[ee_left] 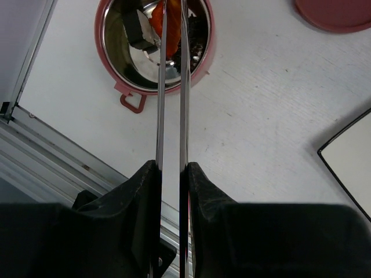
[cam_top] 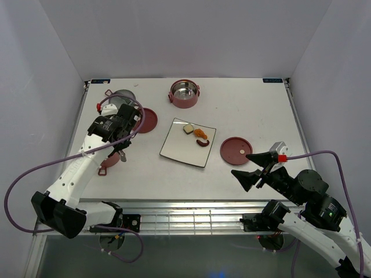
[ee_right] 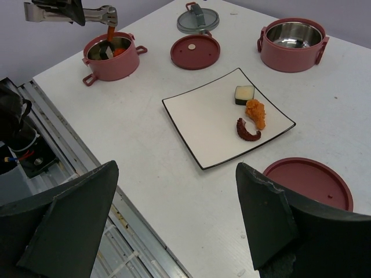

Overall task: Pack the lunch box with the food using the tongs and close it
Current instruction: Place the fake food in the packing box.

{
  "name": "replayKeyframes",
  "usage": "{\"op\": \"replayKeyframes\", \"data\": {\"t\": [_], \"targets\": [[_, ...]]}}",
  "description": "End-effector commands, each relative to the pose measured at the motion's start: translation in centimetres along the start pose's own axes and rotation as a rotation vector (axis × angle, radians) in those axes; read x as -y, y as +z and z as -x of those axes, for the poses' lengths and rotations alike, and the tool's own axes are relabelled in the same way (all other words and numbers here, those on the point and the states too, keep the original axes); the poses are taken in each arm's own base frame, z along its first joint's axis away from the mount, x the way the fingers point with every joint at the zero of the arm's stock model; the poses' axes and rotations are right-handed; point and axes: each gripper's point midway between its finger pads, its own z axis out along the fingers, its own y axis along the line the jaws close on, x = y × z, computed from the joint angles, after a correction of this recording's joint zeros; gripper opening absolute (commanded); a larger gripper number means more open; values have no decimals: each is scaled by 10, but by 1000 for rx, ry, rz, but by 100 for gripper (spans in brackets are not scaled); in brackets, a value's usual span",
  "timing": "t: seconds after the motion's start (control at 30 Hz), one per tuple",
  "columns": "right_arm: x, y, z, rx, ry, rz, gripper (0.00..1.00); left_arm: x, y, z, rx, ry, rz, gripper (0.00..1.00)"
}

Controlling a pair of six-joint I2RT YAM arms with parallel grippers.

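Nearby, a square plate [cam_top: 177,147] lies between two red lids [cam_top: 236,150].

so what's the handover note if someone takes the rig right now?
Left gripper: shut on the tongs, whose tips pinch an orange piece over the near-left bowl.
Right gripper: open, empty, hovering by the plate.
Done: a black-and-white piece is in that bowl.
Left: drop the orange piece. Move the sushi, fried piece and tentacle off the plate. The far bowl looks empty. The left red lid, right red lid and grey-green lid lie on the table, so nothing is closed.
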Motion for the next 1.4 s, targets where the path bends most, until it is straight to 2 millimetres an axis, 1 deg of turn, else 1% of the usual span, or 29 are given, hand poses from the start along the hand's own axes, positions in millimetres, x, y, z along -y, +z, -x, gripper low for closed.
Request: {"op": "replayKeyframes", "data": {"t": [0.0,0.03,0.07,0.1,0.17,0.2,0.3,0.4,0.43,0.5,0.53,0.57,0.67,0.87,0.93,0.97,1.0,1.2,1.37], "targets": [[0,-5,16,53,-6,-5,88,-18,9,2,23,-6,34,0],[0,-5,16,55,-5,-5,88,-16,13,1,26,-2,29,0],[0,-5,16,53,-5,-5,88,-17,20,-6,2,8,35,0],[0,-5,16,52,-5,-6,88,-16,25,-5,4,-6,31,0],[0,-5,16,54,-6,-6,88,-14,31,-10,-15,5,13,0],[1,-5,16,52,-5,-8,88,-14,37,-11,-19,-3,14,0],[1,-5,16,54,-5,-9,88,-10,43,-16,-41,6,-4,0],[1,-5,16,52,-5,-9,88,-9,45,-18,-53,17,-3,8],[1,-5,16,51,-5,-10,88,-9,45,-18,-54,17,-2,16],[1,-5,16,51,-5,-10,88,-9,46,-19,-59,19,-2,24],[1,-5,16,51,-5,-10,88,-8,45,-19,-58,19,-5,31],[1,-5,16,52,-6,-10,88,-8,46,-19,-61,21,-4,35],[1,-5,16,53,-6,-11,88,-9,43,-18,-57,15,-9,39],[1,-5,16,53,-6,-11,88,-10,38,-16,-63,12,-14,41],[1,-5,16,53,-6,-11,88,-13,36,-16,-65,6,-1,41],[1,-5,16,54,-5,-12,88,-14,36,-16,-65,5,1,38],[1,-5,16,53,-6,-11,88,-15,35,-18,-69,9,4,30],[1,-6,17,54,-6,-12,88,-28,36,-24,-91,30,69,29],[1,-6,17,56,-6,-12,88,-22,37,-28,-107,44,41,29]]}}
